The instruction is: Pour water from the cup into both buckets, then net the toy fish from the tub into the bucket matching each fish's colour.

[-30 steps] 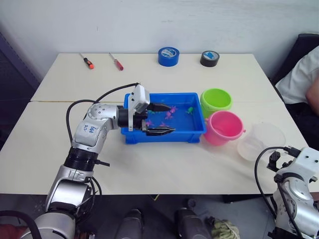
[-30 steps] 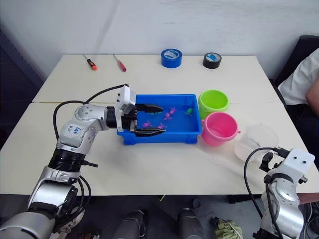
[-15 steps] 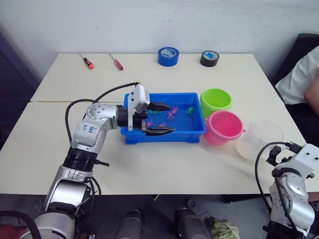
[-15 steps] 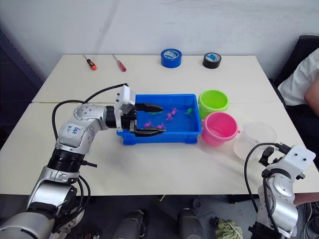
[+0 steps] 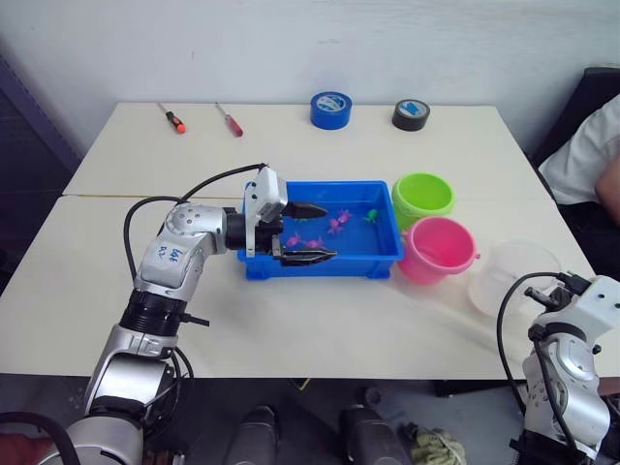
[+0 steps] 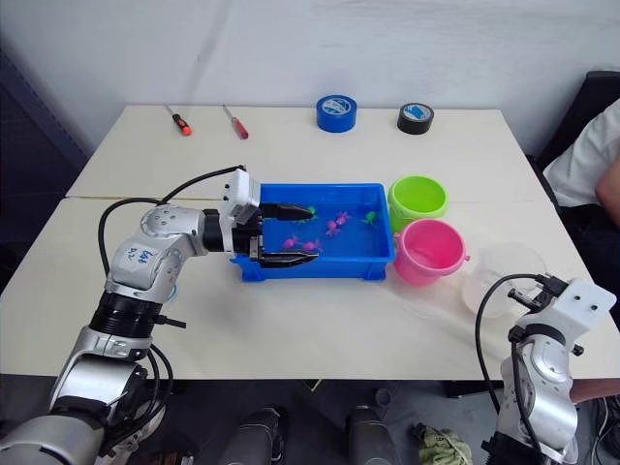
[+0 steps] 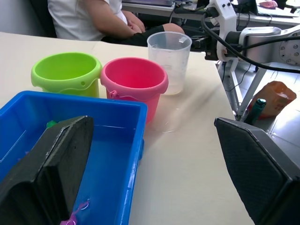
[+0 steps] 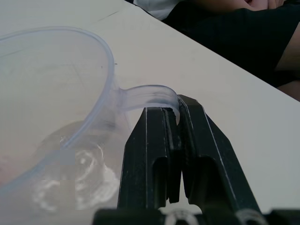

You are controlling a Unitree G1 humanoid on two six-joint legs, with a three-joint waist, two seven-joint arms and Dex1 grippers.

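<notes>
The right gripper [image 8: 174, 140] is pinched narrow on the side handle of the clear plastic measuring cup [image 5: 513, 276], which stands on the pale table [image 5: 320, 320] at its right edge, just right of the pink round bucket [image 5: 438, 248]. The lime green bucket [image 5: 422, 197] sits just beyond the pink one. The left gripper [image 5: 312, 232] is spread wide over the left end of the shallow bright blue tub [image 5: 383, 260], where tiny pink and green toy fish [image 5: 338, 223] lie.

Silver metal arms with black joints, looping black cables, a white wrist block and blue handwritten numbers.
</notes>
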